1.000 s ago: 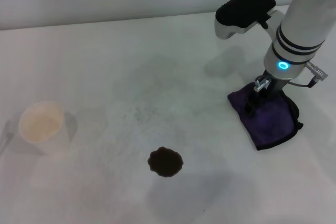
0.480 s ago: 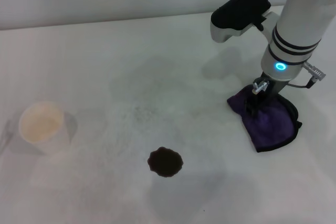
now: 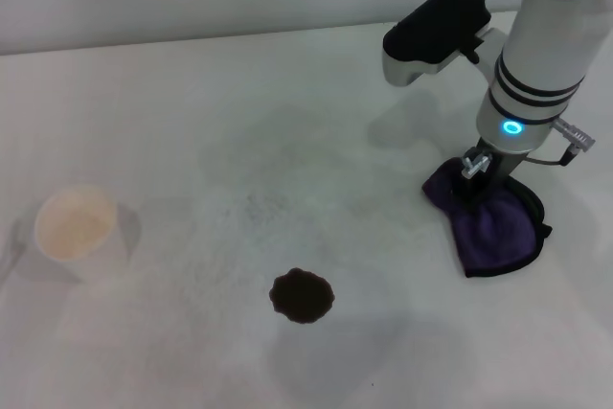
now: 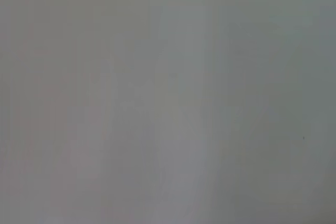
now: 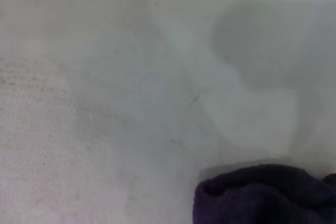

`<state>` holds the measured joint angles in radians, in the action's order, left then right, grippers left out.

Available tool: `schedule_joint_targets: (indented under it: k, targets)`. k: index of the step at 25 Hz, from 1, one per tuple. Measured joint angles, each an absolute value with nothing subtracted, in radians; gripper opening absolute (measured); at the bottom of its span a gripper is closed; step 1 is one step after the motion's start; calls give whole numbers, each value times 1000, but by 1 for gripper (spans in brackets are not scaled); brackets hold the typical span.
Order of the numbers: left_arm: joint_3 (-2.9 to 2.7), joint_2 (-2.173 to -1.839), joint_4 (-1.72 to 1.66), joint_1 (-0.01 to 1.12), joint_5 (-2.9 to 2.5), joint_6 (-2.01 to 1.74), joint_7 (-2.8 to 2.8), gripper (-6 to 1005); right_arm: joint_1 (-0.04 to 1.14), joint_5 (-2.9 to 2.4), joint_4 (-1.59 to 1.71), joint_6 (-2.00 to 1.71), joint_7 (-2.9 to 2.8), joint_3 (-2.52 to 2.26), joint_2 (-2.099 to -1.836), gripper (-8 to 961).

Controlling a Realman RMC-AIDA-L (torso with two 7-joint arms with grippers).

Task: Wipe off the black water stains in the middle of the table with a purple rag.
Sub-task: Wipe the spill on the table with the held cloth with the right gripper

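Note:
The purple rag (image 3: 495,229) lies bunched on the white table (image 3: 239,112) at the right. My right gripper (image 3: 474,187) stands straight down on the rag's back-left part, with its fingers pressed into the gathered cloth. The right wrist view shows a fold of the rag (image 5: 262,195) on the table. The black water stain (image 3: 302,295), a small dark scalloped blotch, sits near the front middle, well left of the rag and apart from it. My left gripper is out of view; the left wrist view shows only a plain grey surface.
A small white paper cup (image 3: 75,227) stands upright at the left side of the table. Faint grey smudges mark the tabletop (image 3: 259,189) between the cup, the stain and the rag. The table's far edge runs along the back.
The right arm shifted slightly left and the rag's left corner drew in toward the gripper, bunching the cloth. The stain and cup have not moved.

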<state>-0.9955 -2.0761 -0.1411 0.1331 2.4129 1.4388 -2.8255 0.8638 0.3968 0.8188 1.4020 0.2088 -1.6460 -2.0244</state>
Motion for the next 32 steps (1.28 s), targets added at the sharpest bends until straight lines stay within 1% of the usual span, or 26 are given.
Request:
schedule_joint_targets:
  k: [3, 12, 18, 22, 32]
  targets:
    - [-996, -2077, -140, 133, 2413, 1439, -2826, 891, 863, 397, 822, 1402, 209, -1657, -2027, 177]
    - [-996, -2077, -140, 133, 2413, 1439, -2826, 892, 833, 466, 959, 1445, 199, -1743, -2028, 150]
    - [-996, -2076, -147, 142, 2413, 1438, -2826, 891, 828, 589, 1034, 1422, 161, -1885, -2029, 107]
    - [-995, -2074, -149, 157, 2413, 1438, -2826, 891, 836, 665, 1082, 1365, 103, -2016, -2028, 53]
    - [-995, -2071, -179, 178, 2413, 1434, -2826, 892, 901, 879, 1165, 1164, -39, -2304, -2028, 14]
